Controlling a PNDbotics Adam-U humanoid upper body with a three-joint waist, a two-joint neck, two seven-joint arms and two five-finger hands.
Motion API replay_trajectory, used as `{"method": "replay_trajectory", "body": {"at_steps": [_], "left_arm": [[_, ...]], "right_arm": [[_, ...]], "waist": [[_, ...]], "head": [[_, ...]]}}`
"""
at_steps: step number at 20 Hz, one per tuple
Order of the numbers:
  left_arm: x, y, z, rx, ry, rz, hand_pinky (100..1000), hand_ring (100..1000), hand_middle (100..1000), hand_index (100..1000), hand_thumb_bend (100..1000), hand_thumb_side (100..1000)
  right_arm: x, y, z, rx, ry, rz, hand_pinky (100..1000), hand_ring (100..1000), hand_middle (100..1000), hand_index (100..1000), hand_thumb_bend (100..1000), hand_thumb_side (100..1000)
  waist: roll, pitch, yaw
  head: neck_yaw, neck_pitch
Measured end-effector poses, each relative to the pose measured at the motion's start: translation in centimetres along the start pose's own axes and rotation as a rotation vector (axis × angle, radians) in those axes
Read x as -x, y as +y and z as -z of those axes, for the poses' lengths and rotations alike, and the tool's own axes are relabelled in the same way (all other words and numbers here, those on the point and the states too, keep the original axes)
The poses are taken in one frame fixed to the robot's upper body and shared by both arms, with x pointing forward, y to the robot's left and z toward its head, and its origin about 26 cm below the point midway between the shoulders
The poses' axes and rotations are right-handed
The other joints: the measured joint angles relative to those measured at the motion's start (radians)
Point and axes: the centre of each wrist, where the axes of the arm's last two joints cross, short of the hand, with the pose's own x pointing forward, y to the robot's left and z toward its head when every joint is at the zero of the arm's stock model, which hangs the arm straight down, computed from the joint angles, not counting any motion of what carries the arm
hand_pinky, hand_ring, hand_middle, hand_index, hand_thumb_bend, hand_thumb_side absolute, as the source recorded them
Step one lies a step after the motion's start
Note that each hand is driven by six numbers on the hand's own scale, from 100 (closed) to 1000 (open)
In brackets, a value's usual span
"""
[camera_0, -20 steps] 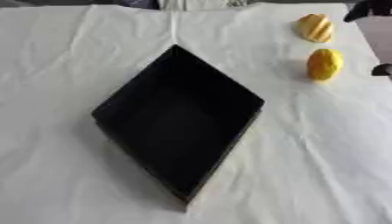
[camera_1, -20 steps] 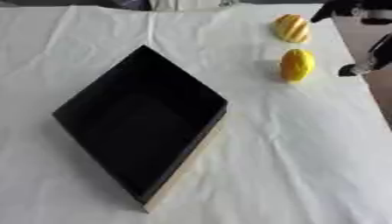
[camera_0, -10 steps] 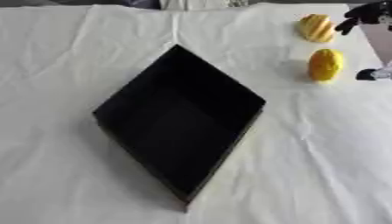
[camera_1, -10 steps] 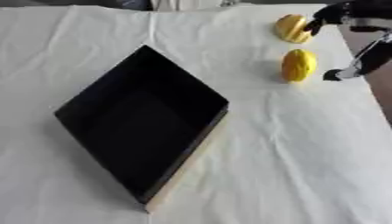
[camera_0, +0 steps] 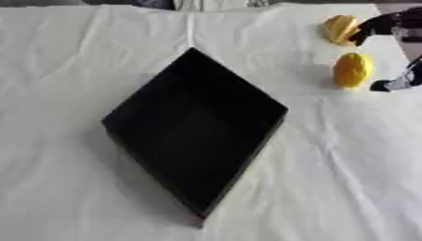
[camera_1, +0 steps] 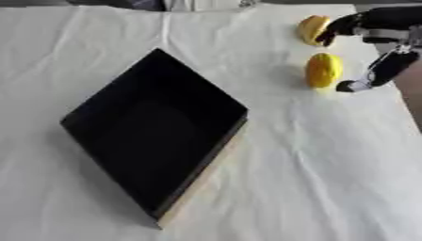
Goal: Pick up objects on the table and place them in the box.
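A black open box (camera_0: 194,127) lies turned like a diamond in the middle of the white cloth. Two objects sit at the far right: an oval yellow fruit and, beyond it, a striped bread roll. My right hand (camera_1: 385,24) comes in from the right edge, open. Its fingers (camera_1: 336,29) reach to the far object's right side, and its thumb (camera_1: 375,73) hangs just right of the oval one. Whether it touches either object is unclear. The box holds nothing that I can see. My left hand does not show.
A white wrinkled cloth (camera_0: 74,56) covers the table. Its right edge (camera_1: 408,101) runs close behind the hand, with a brown surface past it. Dark shapes line the far edge.
My right hand has moved left from the right edge, and its fingers and thumb now stand beside the two objects. Box and objects have not moved.
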Motion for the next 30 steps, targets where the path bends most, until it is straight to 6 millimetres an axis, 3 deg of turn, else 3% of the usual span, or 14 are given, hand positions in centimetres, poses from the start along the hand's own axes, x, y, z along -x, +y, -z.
{"method": "replay_trajectory", "body": {"at_steps": [8,12,15,16,17,21,27,30], "left_arm": [[0.0,-0.1,-0.1,0.001,0.003,-0.005,824,760,752,881,405,502],[0.0,-0.2,-0.2,0.001,0.010,-0.011,824,759,752,881,402,504],[0.0,-0.2,-0.3,0.005,0.012,-0.012,824,759,752,880,401,505],[0.0,-0.2,-0.3,0.006,0.012,-0.013,824,759,752,880,401,505],[0.0,-0.3,-0.3,0.007,0.013,-0.013,824,759,752,880,400,506],[0.0,-0.3,-0.4,0.008,0.015,-0.018,824,759,753,880,399,508],[0.0,-0.4,-0.4,0.009,0.020,-0.022,824,759,753,881,398,507],[0.0,-0.4,-0.4,0.010,0.021,-0.023,824,759,753,881,398,506]], "right_arm": [[0.6,1.1,0.9,-0.015,0.031,0.026,906,1000,806,948,479,309],[1.0,1.6,1.0,-0.022,0.056,0.032,903,1000,789,923,490,231],[1.3,2.0,1.1,-0.020,0.071,0.044,891,976,715,855,304,111],[1.3,2.1,1.1,-0.017,0.074,0.050,890,974,710,852,291,109],[1.3,2.1,1.2,-0.013,0.077,0.055,878,952,656,818,204,100],[1.3,2.2,1.4,0.031,0.089,0.080,846,883,551,724,106,100],[1.2,2.2,1.5,0.083,0.096,0.119,824,830,431,596,137,100],[1.1,2.1,1.5,0.112,0.093,0.143,822,825,411,575,124,100]], "waist": [[0.003,0.007,0.006],[0.005,0.010,0.008],[0.005,0.011,0.008],[0.006,0.011,0.008],[0.006,0.011,0.008],[0.006,0.011,0.010],[0.003,0.011,0.011],[0.003,0.011,0.011]], "head": [[0.000,-0.006],[-0.001,-0.009],[-0.001,-0.009],[-0.001,-0.009],[-0.001,-0.009],[-0.002,-0.009],[-0.005,-0.009],[-0.005,-0.009]]}}
